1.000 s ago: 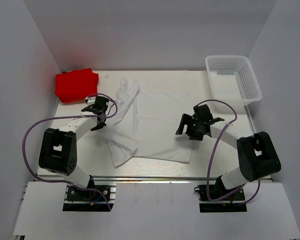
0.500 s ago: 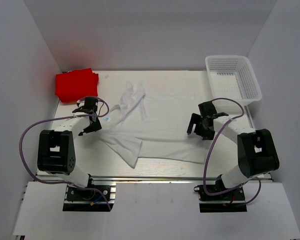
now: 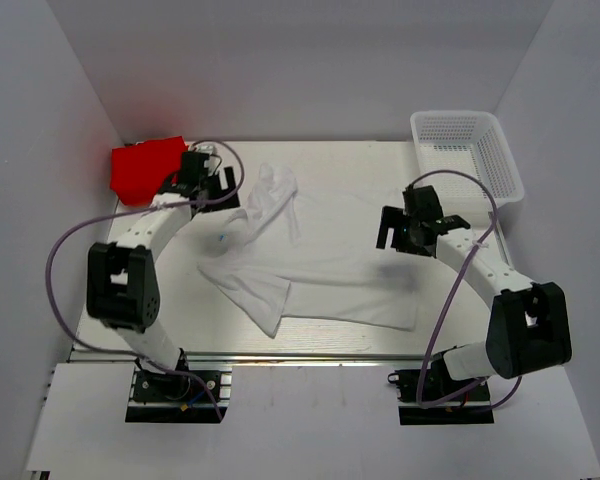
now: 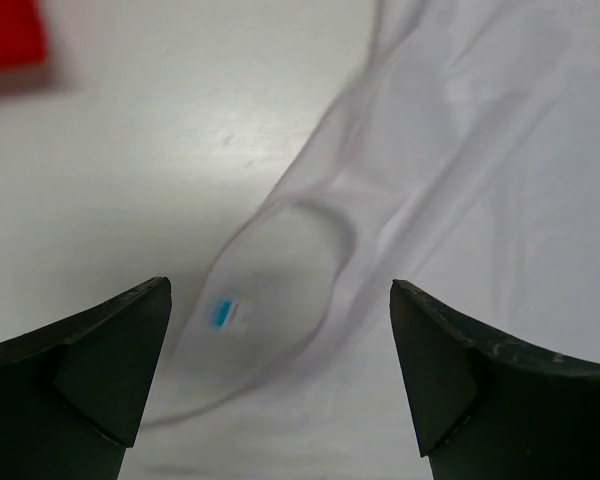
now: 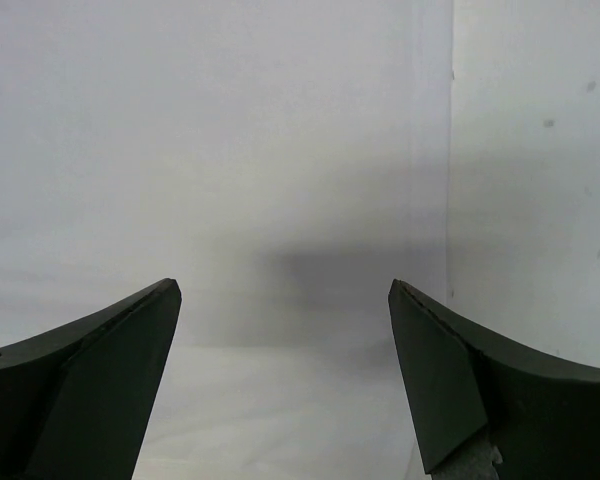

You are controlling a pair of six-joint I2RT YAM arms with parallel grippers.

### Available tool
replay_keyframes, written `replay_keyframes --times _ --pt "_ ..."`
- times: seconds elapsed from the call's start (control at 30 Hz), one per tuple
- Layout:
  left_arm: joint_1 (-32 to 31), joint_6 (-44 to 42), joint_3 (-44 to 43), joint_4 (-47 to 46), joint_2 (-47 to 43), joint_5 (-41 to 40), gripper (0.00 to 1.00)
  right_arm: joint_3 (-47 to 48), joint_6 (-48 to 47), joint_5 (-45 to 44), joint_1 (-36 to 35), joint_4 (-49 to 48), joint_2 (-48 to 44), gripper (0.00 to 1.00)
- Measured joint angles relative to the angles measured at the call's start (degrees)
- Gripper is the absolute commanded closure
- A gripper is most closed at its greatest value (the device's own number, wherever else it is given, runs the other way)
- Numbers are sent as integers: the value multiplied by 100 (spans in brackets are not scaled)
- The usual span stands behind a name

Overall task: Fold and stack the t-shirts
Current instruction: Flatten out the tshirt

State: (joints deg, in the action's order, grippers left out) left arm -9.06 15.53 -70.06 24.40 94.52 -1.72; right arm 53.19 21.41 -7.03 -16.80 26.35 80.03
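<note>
Toward the front of the desk (image 3: 195, 325), the plain white short-sleeved cotton t-shirt (image 3: 330, 270) lies spread fairly flat, 1 sleeve pointing at the arms. It is not yet folded. Its collar, with a small blue label (image 4: 220, 313), lies just near of the left tool (image 3: 208, 178), whose jaws gape wide and hold nothing. The right tool (image 3: 402, 228) hangs over the shirt's right part, equally wide and empty. Farthest back, the bright red t-shirt (image 3: 145, 172) rests folded in the left corner. I judge 1 of 2 done, with stacking still to come. A second earlier the left tool sat at the shirt's left edge. It has since opened and swung toward the red one, and the cloth now stretches further right.
</note>
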Motion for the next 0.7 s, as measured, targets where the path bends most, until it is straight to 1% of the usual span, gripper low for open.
replay_keyframes --times 0.03,0.1,0.13,0.17,0.23,0.3,0.33,0.37,0.43,0.47,0.53,0.6,0.63,0.67,0.7 --pt "-101 -68 -291 -96 271 87 3 96 -44 9 -17 -85 -4 10" --pt "-269 -173 -756 -201 782 260 13 212 -85 33 -24 -212 46 10" --pt "-334 -223 -940 -212 1016 321 25 258 -90 37 -26 -249 114 10" --pt "-404 -264 -1143 -190 1263 376 30 293 -90 48 -26 -282 195 10" --pt "-533 -372 -1532 -72 1740 413 35 358 -83 52 -31 -302 448 10" --pt "-621 -420 -1709 13 2059 413 39 404 -66 2 -31 -286 807 10" --pt "-645 -446 -1722 66 2138 415 39 404 -66 -4 -31 -289 876 10" --pt "-656 -472 -1718 111 2190 428 42 411 -57 -28 -31 -273 1010 10" --pt "-658 -503 -1698 181 2229 437 43 426 -35 -37 -31 -254 1241 10" --pt "-658 -516 -1696 216 2229 435 48 444 -26 -37 -31 -243 1340 10" --pt "-664 -529 -1696 201 2227 431 53 503 -4 -37 -28 -232 1510 10" --pt "-671 -540 -1696 225 2234 411 60 564 15 -39 -22 -232 1624 10" --pt "-673 -551 -1703 249 2240 404 65 590 24 -42 -20 -232 1663 10" --pt "-680 -562 -1711 267 2247 380 74 614 35 -42 -17 -232 1700 10" --pt "-686 -555 -1722 286 2267 352 78 638 48 -42 -13 -234 1740 10"
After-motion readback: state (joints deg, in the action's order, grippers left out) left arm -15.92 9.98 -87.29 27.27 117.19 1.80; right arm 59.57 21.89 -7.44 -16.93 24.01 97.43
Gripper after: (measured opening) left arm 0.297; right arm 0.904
